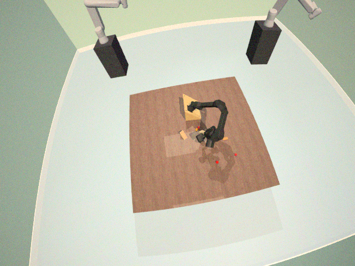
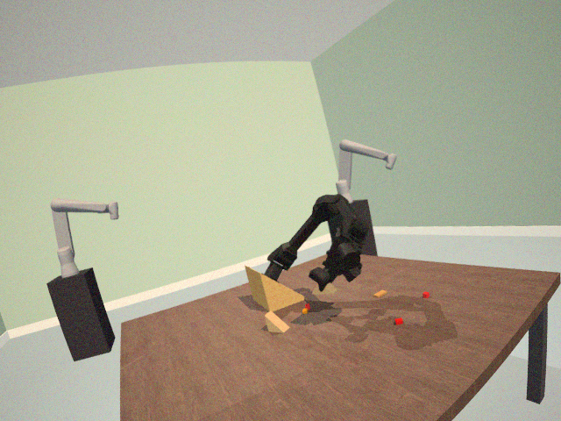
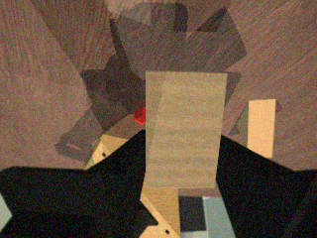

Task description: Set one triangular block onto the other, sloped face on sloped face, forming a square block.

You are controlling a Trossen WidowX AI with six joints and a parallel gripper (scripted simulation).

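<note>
Gripping pale tan wooden triangular block (image 1: 202,131) (image 2: 327,288) (image 3: 185,130) in black end effector (image 1: 203,133) (image 2: 336,283) (image 3: 177,136), pinched from both sides. Not stacked on lighter tan triangular block (image 1: 183,134) (image 2: 276,322) (image 3: 262,128); resting apart on brown wooden surface (image 1: 151,172) (image 2: 272,375) (image 3: 40,99), near large yellow wooden wedge (image 1: 192,116) (image 2: 272,289) (image 3: 165,198).

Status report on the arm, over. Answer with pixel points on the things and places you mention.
End effector (image 1: 203,133) (image 2: 333,281) (image 3: 177,136) shut on triangular block (image 1: 202,131) (image 2: 327,288) (image 3: 184,126). Other block (image 1: 183,134) (image 2: 277,322) (image 3: 262,128) on table, unpaired. Nearby red cube (image 1: 198,127) (image 2: 308,306) (image 3: 141,115), possibly in the way.
</note>
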